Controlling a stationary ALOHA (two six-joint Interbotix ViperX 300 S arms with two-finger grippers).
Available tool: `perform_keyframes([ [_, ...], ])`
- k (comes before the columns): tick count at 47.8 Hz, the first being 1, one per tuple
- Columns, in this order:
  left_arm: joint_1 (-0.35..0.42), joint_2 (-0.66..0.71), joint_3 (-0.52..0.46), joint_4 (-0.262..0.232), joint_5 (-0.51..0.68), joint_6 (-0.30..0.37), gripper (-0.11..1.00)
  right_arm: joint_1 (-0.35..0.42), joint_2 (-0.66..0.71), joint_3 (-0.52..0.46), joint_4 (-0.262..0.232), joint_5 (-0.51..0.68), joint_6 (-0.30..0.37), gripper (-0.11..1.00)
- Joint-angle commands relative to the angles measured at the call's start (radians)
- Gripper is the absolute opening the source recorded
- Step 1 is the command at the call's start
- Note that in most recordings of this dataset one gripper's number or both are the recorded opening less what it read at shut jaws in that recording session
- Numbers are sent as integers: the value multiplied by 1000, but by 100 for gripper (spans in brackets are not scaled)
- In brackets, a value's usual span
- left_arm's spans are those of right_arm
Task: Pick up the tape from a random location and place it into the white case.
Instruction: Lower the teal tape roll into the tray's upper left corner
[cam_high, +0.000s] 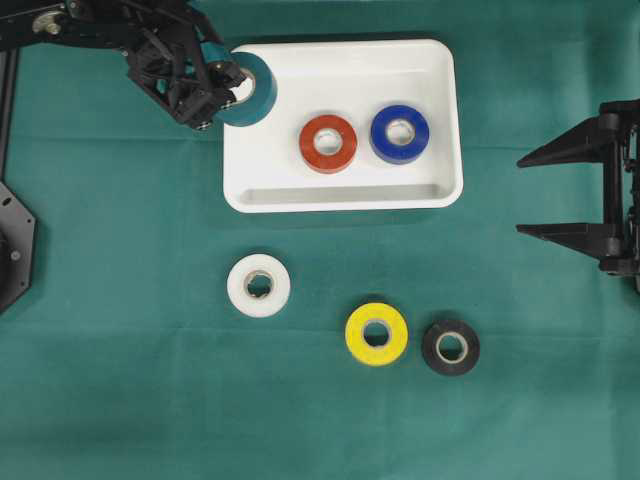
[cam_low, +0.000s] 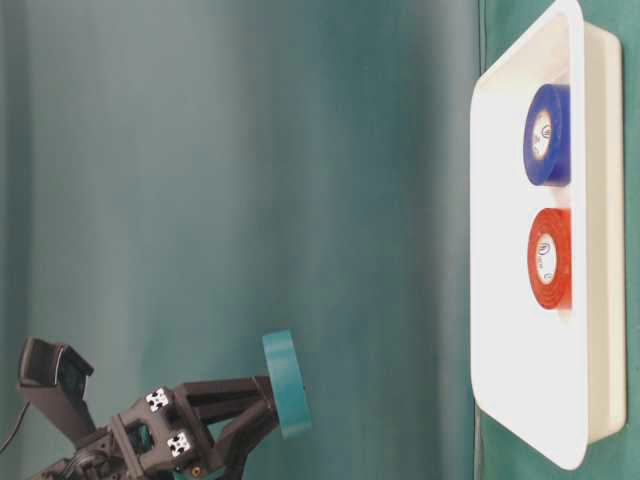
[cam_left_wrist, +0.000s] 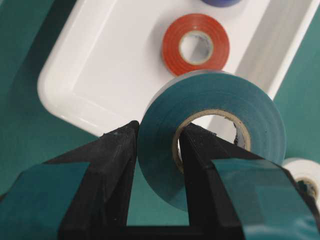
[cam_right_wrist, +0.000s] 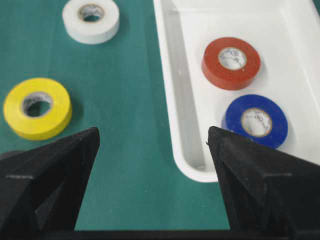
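Up at the far left corner of the white case (cam_high: 340, 195), the left gripper (cam_high: 222, 92) holds a teal tape roll (cam_high: 252, 90) clear of the surface, one finger (cam_left_wrist: 112, 165) against the roll's outer face and the other through its cardboard core. In the overhead view the roll overlaps the case's left rim. Inside the case a red tape roll (cam_high: 328, 143) and a blue tape roll (cam_high: 400, 133) lie flat, side by side and just apart. On the green cloth (cam_high: 120, 300) in front of the case lie a white tape roll (cam_high: 259, 285), a yellow tape roll (cam_high: 376, 333) and a black tape roll (cam_high: 451, 347), the yellow and black close together. The right gripper (cam_high: 545, 192) hangs at the right edge, jaws spread wide with nothing between them
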Motion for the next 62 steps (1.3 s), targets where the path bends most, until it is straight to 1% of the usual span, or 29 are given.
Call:
perform_keyframes([
  [1,2,-9,-29,2,-8,2,21,2,5,-21,-2,-3,-2,83],
  [36,2,-12,-21,0,-6,-2,21,0,3,-21,-2,5,-2,83],
  [40,2,-3,-9,2,-17,-2,21,2,3,-23,-2,3,-2,83],
  [46,2,25,17,2,-61,-2,21,0,5,-21,-2,5,-2,83],
  [53,6,72,58,2,-152,-2,21,2,8,-21,-2,3,-2,83],
  [62,31,175,112,2,-258,-2,21,0,8,-20,-2,5,-2,83],
])
